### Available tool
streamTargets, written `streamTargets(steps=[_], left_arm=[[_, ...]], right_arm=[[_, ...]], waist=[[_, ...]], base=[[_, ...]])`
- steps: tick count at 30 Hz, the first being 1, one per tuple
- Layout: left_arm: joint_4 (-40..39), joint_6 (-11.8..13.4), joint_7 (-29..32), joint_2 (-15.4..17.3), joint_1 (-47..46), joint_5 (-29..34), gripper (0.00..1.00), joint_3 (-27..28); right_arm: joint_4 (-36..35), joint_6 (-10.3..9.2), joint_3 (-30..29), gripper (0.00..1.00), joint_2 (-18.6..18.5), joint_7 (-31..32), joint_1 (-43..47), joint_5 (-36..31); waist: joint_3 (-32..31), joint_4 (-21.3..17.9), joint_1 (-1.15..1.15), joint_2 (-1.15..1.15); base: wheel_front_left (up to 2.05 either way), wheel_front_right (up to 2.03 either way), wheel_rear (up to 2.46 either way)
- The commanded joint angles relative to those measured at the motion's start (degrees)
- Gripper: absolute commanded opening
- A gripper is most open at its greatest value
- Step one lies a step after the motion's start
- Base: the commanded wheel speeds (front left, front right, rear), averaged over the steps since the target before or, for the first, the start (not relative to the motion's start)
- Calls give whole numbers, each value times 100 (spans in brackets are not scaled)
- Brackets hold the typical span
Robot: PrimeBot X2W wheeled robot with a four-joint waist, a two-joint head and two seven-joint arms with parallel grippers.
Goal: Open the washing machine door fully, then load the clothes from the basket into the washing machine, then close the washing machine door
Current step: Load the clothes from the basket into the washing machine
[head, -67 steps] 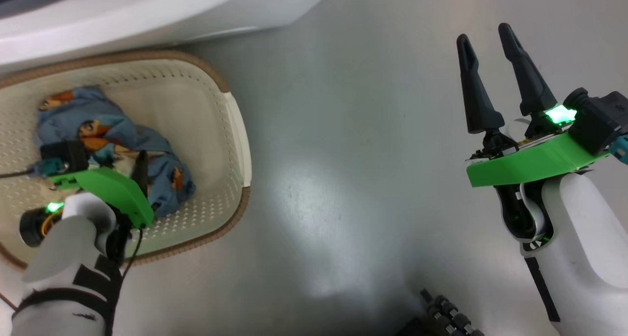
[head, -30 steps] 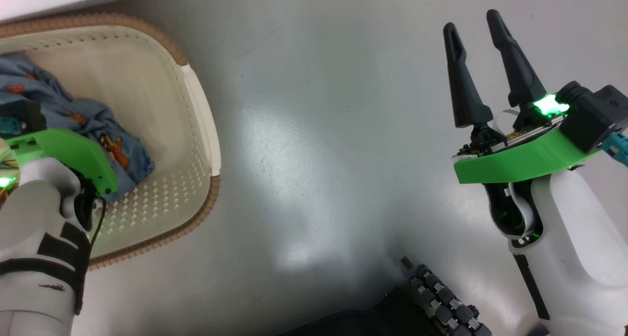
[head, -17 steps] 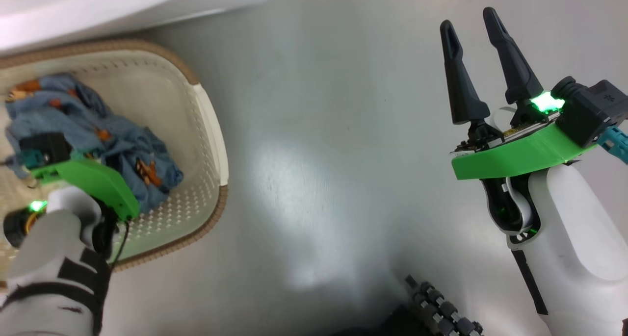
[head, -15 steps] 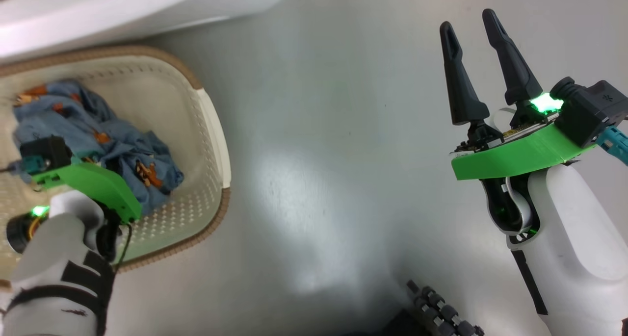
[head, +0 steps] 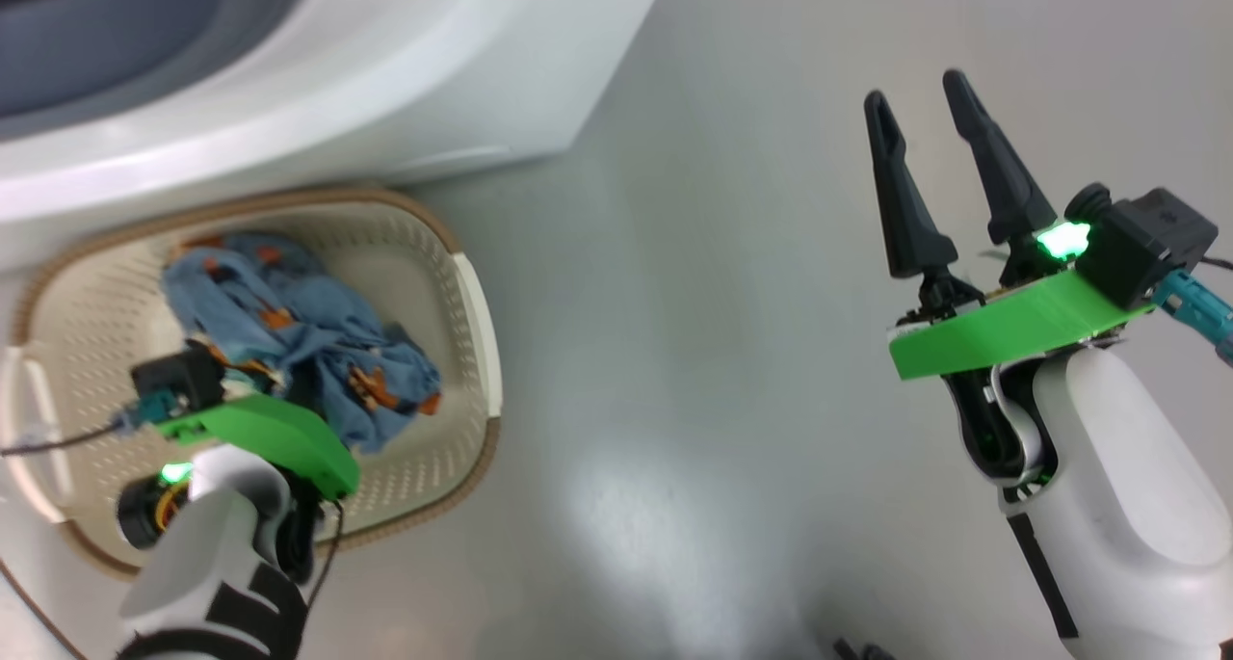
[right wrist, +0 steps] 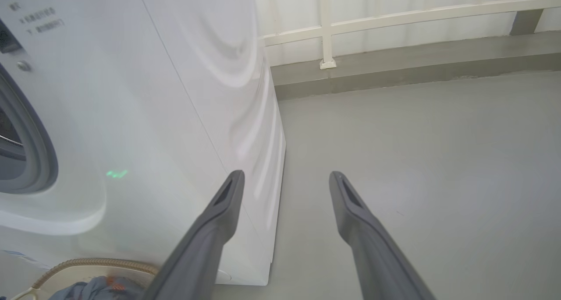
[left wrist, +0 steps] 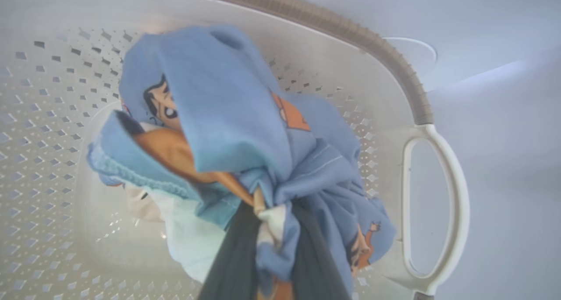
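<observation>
The left fingers (left wrist: 232, 256) are clenched on a gathered fold of the clothes (left wrist: 228, 116). This blue bear-print bundle sits inside the basket (left wrist: 385, 59) on the floor (head: 674, 352), just in front of the washing machine (head: 385, 82), while the right fingers (head: 901, 198) stand spread and empty, well apart from the basket. This looks like the loading step, with the grab made and the carry not yet begun; the grey ring (right wrist: 39, 160) of the machine's mouth shows uncovered, so the door seems already open. The next move calls for lifting the bundle clear of the basket rim without its loose ends catching, then swinging it up into the machine.
</observation>
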Motion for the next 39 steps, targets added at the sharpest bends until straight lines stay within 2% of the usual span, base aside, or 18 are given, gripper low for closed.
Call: streamTargets(steps=[1,11,21,29,36,39], left_arm=[[-177,-26,-75,145,316,-108,0,19],[-1168,-28,-339,247,1027,-757,0,-513],[-2120,-28,-435,436,1488,-1057,0,-788],[-3283,-28,-440,560,2017,-851,0,-447],[-4435,-28,-440,529,2561,-482,0,-94],[-5083,80,-441,498,2800,-135,0,90]], right_arm=[[-77,25,116,100,-60,-45,258,43],[108,25,98,100,-145,-45,569,97],[242,25,77,100,-249,-45,862,153],[338,25,81,100,-309,-45,1118,201],[382,25,62,100,-349,-45,1334,243],[380,25,53,100,-404,-45,1406,256]], waist=[[-527,237,0,0],[-1349,472,0,0],[-1994,749,0,0],[-2557,942,0,0],[-2935,1039,0,0],[-3043,1067,0,0]], base=[[0,0,0],[0,0,0],[0,0,0],[0,0,0],[0,0,0],[0,0,0]])
